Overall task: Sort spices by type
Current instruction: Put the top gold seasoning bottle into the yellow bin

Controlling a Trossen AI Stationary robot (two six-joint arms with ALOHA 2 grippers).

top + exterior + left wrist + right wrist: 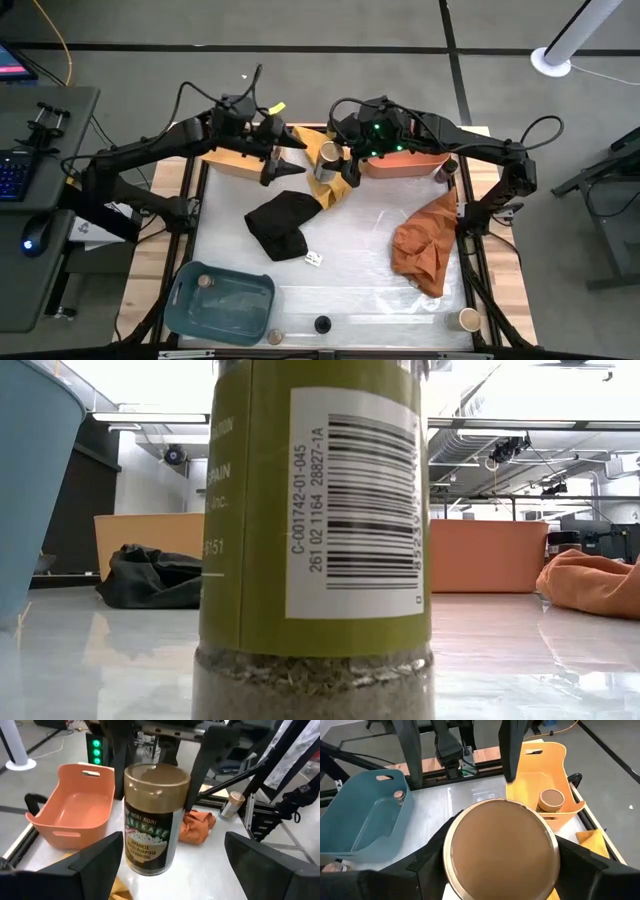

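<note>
At top centre of the high view, a tan-topped jar (326,160) reading "NORI KOMI FURIKAKE… ALL-PURPOSE SEASONING" hangs above the yellow cloth (335,172), the right gripper (501,862) clamped around it. The left gripper (283,154) hangs spread, empty, beside it. Another jar (315,540) near the low camera shows barcode "C-001742-01-045".
</note>
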